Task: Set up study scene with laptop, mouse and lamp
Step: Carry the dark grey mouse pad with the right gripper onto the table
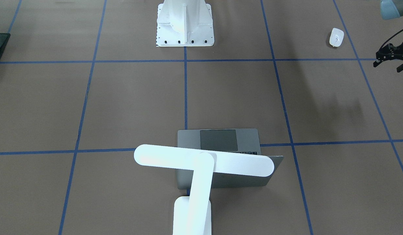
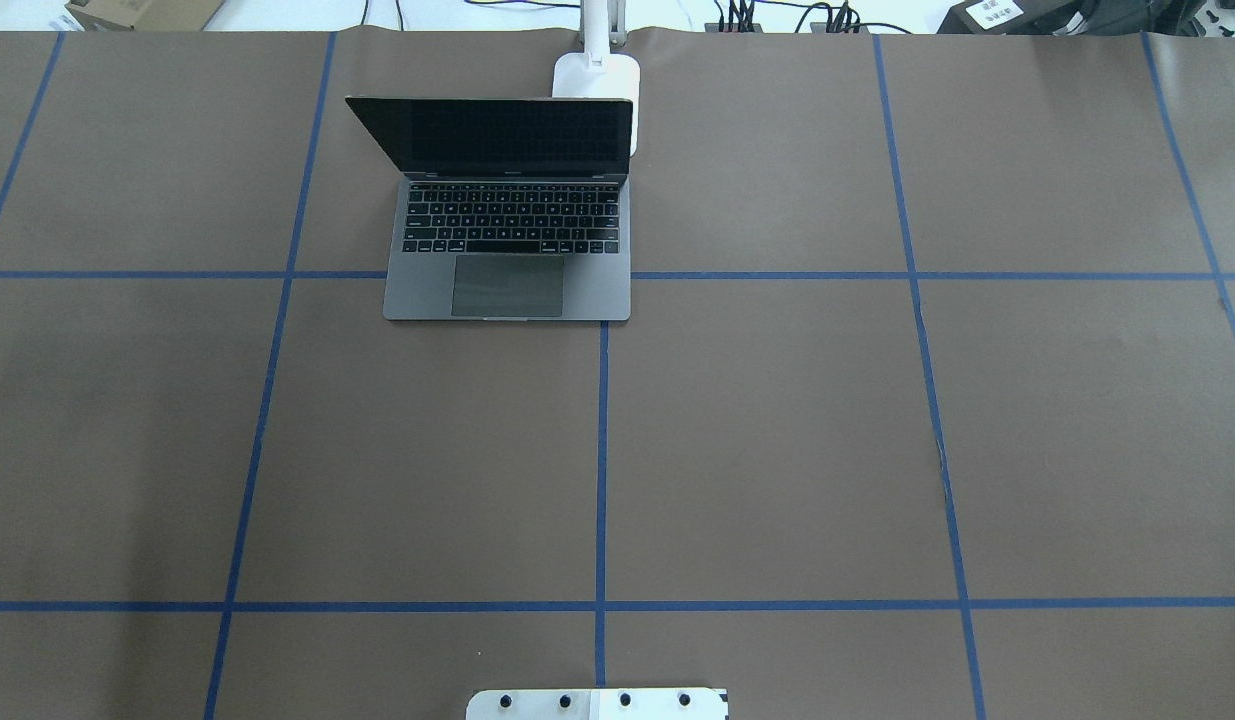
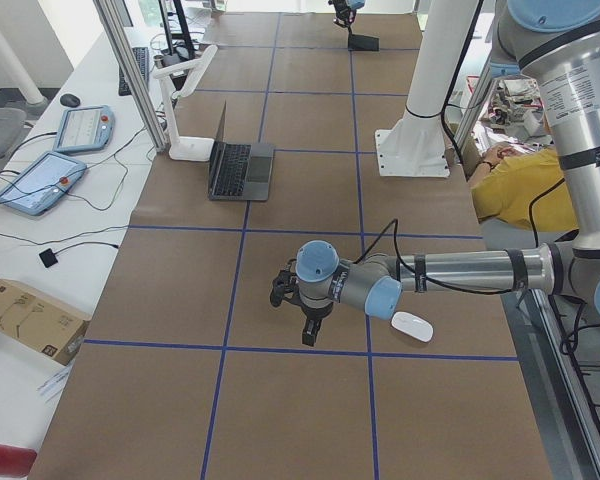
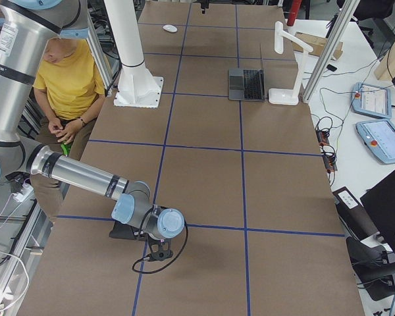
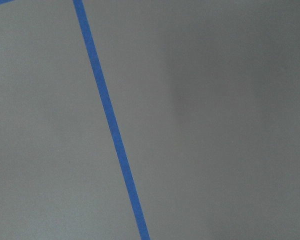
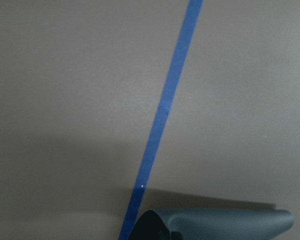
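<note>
A: Where is the mouse (image 1: 336,37) sitting?
B: On the worktop (image 2: 777,450), robot's left end, well apart from the laptop (image 2: 507,290). The left pincer (image 1: 389,63) is hovering nearby, spread and empty, likely staged to grab it. State of the right pincer (image 4: 159,253): shut on the dark mat.
A: And the lamp (image 1: 204,161)?
B: Standing behind the open laptop.

1. The desk (image 2: 777,450) wears a matt brown, paper-like covering, smooth apart from faint creases, and is gridded with dull blue tape (image 2: 602,450).
2. The laptop (image 2: 507,300) has a matt grey metal body, dark matt keys and a glossy black screen.
3. The lamp (image 1: 201,163) looks like smooth white plastic with a soft sheen.
4. The mouse (image 1: 336,36) is glossy white plastic.
5. The pedestal (image 1: 185,26) is white-painted metal studded with dark bolts.
6. The left arm (image 3: 470,270) pairs satin silver metal tubes with pale blue plastic caps; the left hand (image 1: 388,66) is matt black.
7. The mat (image 6: 225,222) is dark, pliant and leathery-looking.
</note>
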Action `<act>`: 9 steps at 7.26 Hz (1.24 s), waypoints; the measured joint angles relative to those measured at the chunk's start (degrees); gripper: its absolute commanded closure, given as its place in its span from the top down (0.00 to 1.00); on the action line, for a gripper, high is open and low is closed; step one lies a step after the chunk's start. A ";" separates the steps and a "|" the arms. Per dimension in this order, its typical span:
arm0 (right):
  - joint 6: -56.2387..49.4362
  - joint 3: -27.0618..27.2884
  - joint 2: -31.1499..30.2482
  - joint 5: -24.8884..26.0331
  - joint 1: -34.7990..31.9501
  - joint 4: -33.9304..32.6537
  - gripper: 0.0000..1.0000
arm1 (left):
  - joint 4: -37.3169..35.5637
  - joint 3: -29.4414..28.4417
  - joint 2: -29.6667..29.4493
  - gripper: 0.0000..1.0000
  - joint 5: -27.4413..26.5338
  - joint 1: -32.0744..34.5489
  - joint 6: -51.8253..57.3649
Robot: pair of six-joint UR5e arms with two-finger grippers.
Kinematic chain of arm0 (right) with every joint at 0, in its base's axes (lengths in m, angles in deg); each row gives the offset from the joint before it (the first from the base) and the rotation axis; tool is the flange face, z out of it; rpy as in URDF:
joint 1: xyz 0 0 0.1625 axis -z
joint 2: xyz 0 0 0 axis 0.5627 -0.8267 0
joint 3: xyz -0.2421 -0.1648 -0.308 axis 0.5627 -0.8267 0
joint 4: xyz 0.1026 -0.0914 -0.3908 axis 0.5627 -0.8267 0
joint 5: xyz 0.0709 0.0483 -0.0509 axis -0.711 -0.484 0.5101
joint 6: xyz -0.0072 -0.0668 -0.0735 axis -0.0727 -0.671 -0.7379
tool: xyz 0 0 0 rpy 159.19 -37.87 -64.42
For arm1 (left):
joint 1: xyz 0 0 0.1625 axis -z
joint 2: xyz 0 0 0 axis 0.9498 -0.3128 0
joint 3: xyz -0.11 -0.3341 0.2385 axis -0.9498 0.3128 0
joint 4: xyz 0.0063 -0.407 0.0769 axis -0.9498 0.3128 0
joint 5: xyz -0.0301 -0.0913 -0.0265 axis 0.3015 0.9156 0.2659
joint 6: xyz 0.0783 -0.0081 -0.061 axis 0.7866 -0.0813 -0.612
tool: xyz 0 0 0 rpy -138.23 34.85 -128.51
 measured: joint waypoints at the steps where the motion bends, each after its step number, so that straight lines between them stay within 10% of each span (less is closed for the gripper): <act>1: 1.95 2.32 1.55 -1.26 0.00 -1.19 0.00 | -0.06 0.00 -0.05 1.00 0.00 0.00 0.00; 9: 32.23 6.04 30.67 -7.37 6.81 -1.84 0.00 | -0.19 -0.02 -0.37 1.00 -0.17 0.09 -0.52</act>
